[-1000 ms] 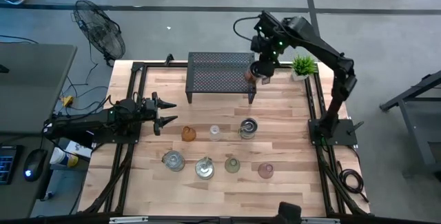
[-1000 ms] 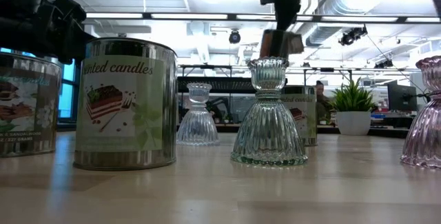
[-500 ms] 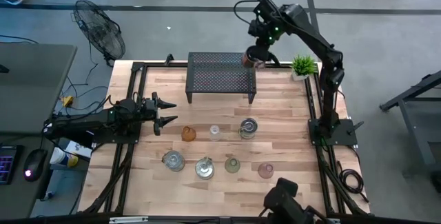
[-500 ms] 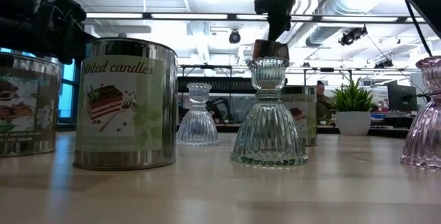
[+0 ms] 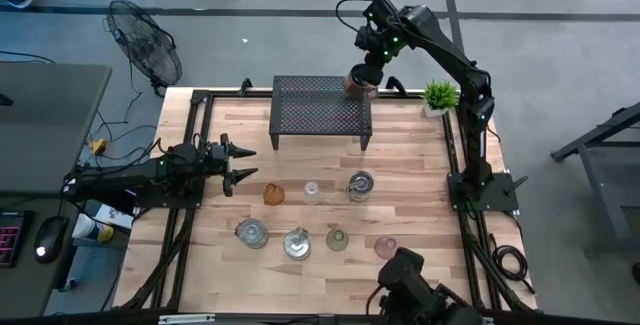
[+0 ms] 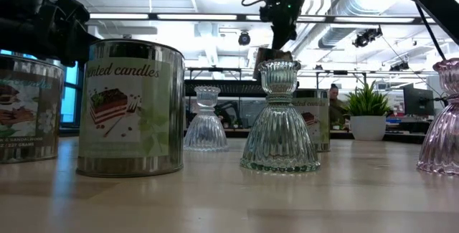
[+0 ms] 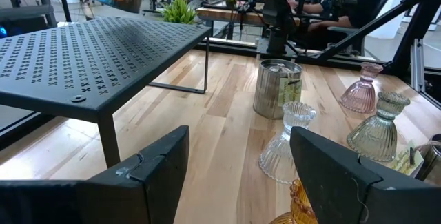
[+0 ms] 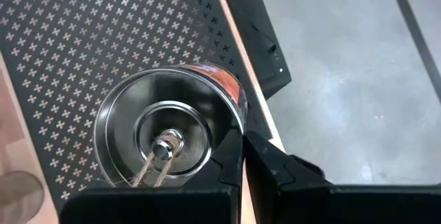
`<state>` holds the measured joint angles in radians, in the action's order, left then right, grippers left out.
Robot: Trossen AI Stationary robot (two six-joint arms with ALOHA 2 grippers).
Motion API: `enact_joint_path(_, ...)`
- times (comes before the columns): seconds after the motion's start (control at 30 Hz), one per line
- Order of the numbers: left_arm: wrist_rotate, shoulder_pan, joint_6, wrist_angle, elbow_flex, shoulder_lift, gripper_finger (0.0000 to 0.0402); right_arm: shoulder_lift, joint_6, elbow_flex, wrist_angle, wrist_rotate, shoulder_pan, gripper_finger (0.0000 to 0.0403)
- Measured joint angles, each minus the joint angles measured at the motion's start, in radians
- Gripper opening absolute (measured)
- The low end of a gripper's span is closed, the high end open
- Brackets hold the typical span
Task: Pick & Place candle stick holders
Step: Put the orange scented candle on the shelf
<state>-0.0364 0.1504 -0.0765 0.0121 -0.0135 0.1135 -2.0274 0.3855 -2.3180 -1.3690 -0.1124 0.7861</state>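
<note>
The right pincer is closed on the rim of a silvery tin holder, held above the far right corner of the black perforated shelf. The tin's open mouth faces the wrist camera; its axis is tilted. The left pincer waits open near the tabletop's left edge, just beside the amber holder.

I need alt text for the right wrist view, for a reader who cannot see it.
The right gripper is shut on the rim of a silvery tin candle holder, seen from above with twine showing inside, held over the black perforated shelf. Grey floor lies beyond.
</note>
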Motion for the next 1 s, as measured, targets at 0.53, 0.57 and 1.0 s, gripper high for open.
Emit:
enact_joint_path(0.53,0.000,0.000,0.000,0.000,0.000,0.000,0.0248,-0.015,-0.007,0.004,0.017,-0.008,0.021,0.0000)
enact_joint_path(0.57,0.000,0.000,0.000,0.000,0.000,0.000,0.0248,-0.015,-0.007,0.004,0.017,-0.006,0.021,0.0000)
enact_joint_path(1.0,0.000,0.000,0.000,0.000,0.000,0.000,0.0248,-0.030,0.002,0.004,0.021,-0.013,0.027,0.0000)
